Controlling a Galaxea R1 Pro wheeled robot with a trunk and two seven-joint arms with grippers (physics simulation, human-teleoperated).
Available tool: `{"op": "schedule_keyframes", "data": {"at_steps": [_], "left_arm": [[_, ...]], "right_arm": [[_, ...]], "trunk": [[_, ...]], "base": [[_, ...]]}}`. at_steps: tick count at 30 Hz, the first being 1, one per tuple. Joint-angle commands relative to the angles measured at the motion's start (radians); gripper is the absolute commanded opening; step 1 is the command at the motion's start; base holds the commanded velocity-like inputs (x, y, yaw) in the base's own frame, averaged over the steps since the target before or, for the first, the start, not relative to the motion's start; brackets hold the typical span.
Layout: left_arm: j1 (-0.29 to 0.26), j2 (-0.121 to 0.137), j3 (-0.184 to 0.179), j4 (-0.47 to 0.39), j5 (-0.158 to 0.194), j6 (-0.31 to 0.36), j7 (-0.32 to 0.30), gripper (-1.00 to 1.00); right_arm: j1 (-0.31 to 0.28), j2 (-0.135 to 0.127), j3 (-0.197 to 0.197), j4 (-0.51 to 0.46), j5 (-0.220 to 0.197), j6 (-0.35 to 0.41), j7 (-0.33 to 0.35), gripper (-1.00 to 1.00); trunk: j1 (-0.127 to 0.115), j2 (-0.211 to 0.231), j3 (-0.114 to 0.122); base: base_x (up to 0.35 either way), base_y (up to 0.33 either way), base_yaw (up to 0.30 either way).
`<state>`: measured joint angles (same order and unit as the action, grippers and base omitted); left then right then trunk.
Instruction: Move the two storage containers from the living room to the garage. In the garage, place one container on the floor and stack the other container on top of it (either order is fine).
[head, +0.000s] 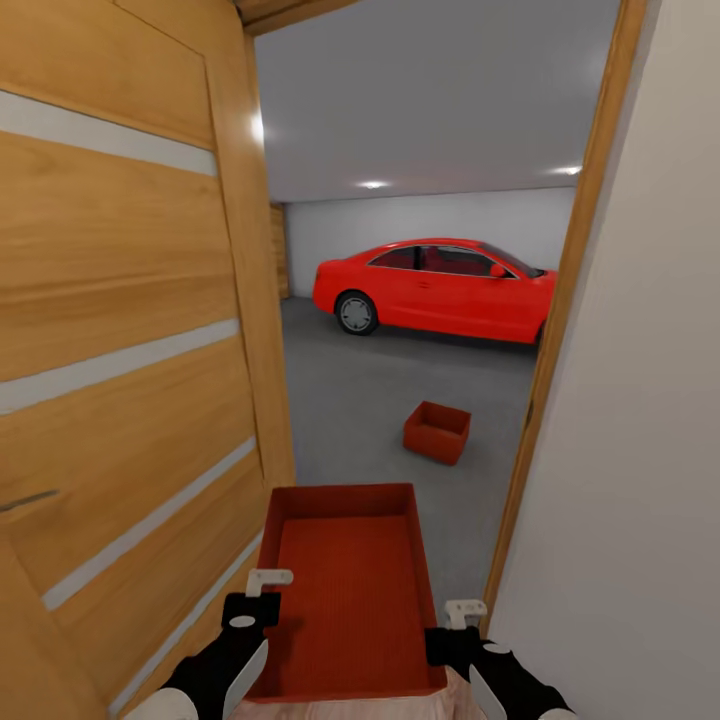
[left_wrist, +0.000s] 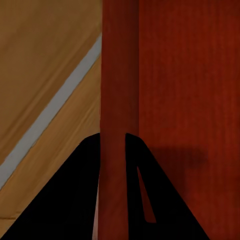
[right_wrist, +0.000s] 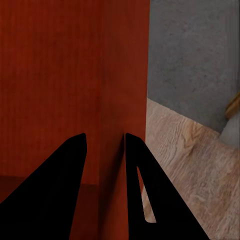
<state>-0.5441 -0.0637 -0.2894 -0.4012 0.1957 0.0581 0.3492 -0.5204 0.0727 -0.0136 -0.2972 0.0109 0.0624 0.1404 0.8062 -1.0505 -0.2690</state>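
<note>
Along the left side of the head view stands a light wooden door with pale horizontal glass slats (head: 120, 330), swung open, with a dark handle low on its left edge. At the bottom left, the left gripper (head: 262, 610) clamps the left wall of a shallow orange-red rectangular open-top bin with a ribbed bottom (head: 345, 600), carried low in the centre of the frame. The left wrist view shows that wall (left_wrist: 117, 125) pinched between the two dark fingers (left_wrist: 75, 200), with the slatted door behind it.

Beyond the carried bin, through the doorway, lies the mottled grey concrete floor (head: 360, 400) of the garage. On it, right of centre, sits a second orange-red open-top bin (head: 437, 432), well apart from the first. Further back, a red car (head: 435, 288) stands before a white wall under ceiling spotlights.

At the bottom right, the right gripper (head: 452, 620) clamps the carried bin's right wall; the right wrist view shows this wall (right_wrist: 112, 100) between its fingers (right_wrist: 55, 195), above light wood-plank flooring (right_wrist: 190, 165) meeting the concrete. A wooden door frame (head: 570, 300) and a plain beige wall (head: 650, 400) take the right side.
</note>
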Motion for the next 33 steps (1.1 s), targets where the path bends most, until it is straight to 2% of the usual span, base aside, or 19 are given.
{"op": "schedule_keyframes", "data": {"at_steps": [1,8,20,28,33], "left_arm": [[0.0,0.002,-0.024,0.042,0.031,0.007,0.01,-1.0],[0.0,0.002,-0.025,0.042,0.031,0.007,0.01,-1.0],[0.0,0.002,-0.025,0.042,0.031,0.008,0.01,-1.0],[0.0,0.002,-0.025,0.042,0.031,0.008,0.01,-1.0],[0.0,0.002,-0.025,0.042,0.031,0.007,0.01,-1.0]], "right_arm": [[-0.001,-0.001,0.001,-0.014,-0.005,-0.015,0.007,-1.0],[-0.001,-0.001,0.001,-0.014,-0.005,-0.015,0.007,-1.0],[-0.001,-0.001,0.001,-0.015,-0.005,-0.015,0.007,-1.0],[-0.001,-0.001,0.001,-0.014,-0.005,-0.015,0.007,-1.0],[-0.001,-0.001,0.001,-0.014,-0.005,-0.015,0.007,-1.0]], "trunk": [[0.001,-0.001,-0.001],[0.001,-0.001,-0.001],[0.001,-0.001,-0.001],[0.001,-0.001,-0.001],[0.001,-0.001,-0.001]], "base": [[0.241,0.242,-0.282],[0.182,0.172,-0.26],[0.008,0.018,-0.019],[0.0,0.262,0.0],[0.0,0.153,-0.187]]}}
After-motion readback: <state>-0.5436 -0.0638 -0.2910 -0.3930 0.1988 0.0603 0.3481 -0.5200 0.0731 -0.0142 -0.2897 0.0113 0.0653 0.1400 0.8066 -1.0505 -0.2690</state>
